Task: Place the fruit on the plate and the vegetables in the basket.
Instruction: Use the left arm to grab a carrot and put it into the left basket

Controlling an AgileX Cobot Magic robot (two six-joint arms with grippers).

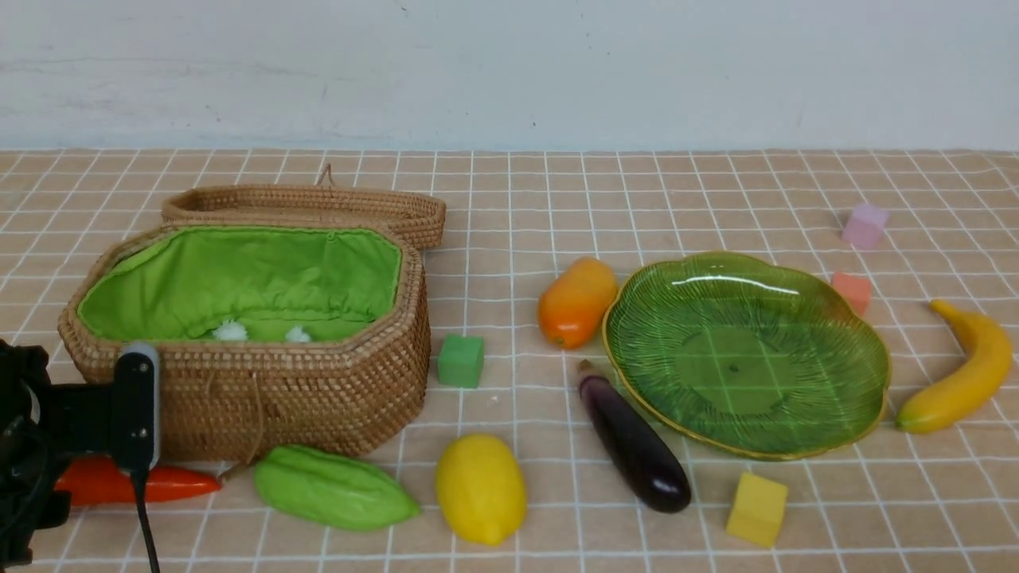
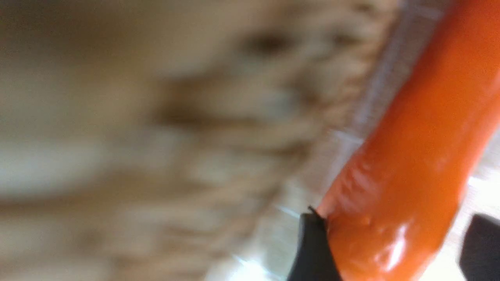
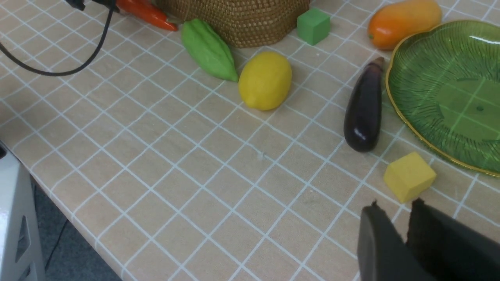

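Under everything, the gridded surface [image 1: 613, 215]; on it at the left, the big wicker basket [image 1: 318, 398], with lid back and green lining bare, laid open presumably for vegetables dropped from above; over to the right, the green glass plate [image 1: 732, 366], bare and ready for fruit; at the basket's near side, the left pincer [image 2: 394, 218], wide, astride the red chili pepper, with one finger against the skin and a gap at the other, likely lined up for a squeeze across the narrow width; at risk there, a scrape against the wicker so close by; out past the yellow cube, the right pincer [image 3: 396, 203], narrow, with nothing between the tips, probably parked out of the way; between basket and plate, slanting near the rim, the eggplant [image 1: 637, 446]; beyond the plate, the banana [image 1: 971, 374]; in front of the basket, the gourd [image 1: 334, 487], probably handy for a later turn; by the plate's rim, the mango [image 1: 577, 302]; near the gourd, the lemon [image 1: 482, 489]; smallest, the green cube [image 1: 460, 360], yellow cube [image 1: 756, 509], pink cube [image 1: 852, 292] and purple cube [image 1: 865, 225], best left alone.
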